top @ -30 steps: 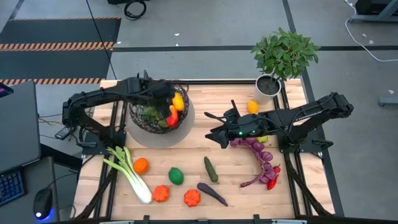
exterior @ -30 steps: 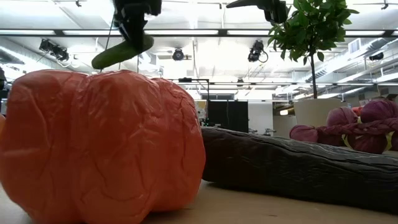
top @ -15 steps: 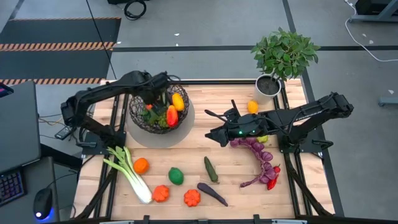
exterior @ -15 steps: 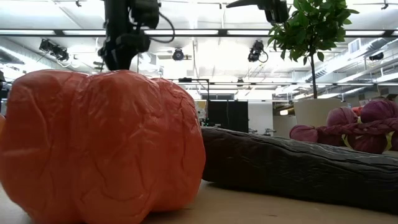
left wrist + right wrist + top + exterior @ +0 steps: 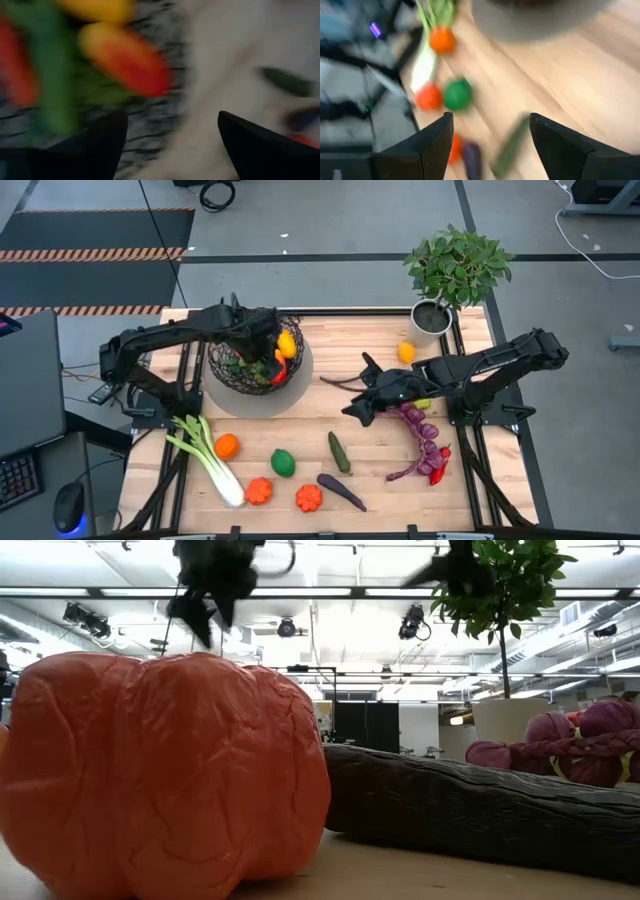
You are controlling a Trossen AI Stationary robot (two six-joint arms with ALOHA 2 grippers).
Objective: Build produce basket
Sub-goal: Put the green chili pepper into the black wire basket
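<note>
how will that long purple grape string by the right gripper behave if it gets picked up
The long purple grape string lies in a curve on the wooden table, so it probably flexes and would droop from a grip. Its bumpy beads likely stop rolling, and it may snag the red chilli at its end.

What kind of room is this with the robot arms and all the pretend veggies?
Probably a robot lab or workshop. A wooden table stands on a grey concrete floor with striped hazard tape, and the low view shows ceiling strip lights in a big open hall.

I see the dark wire basket (image 5: 250,365) holding some produce (image 5: 280,352); leek (image 5: 207,456), lime (image 5: 284,463), aubergine (image 5: 342,491) lie on the table.
</note>
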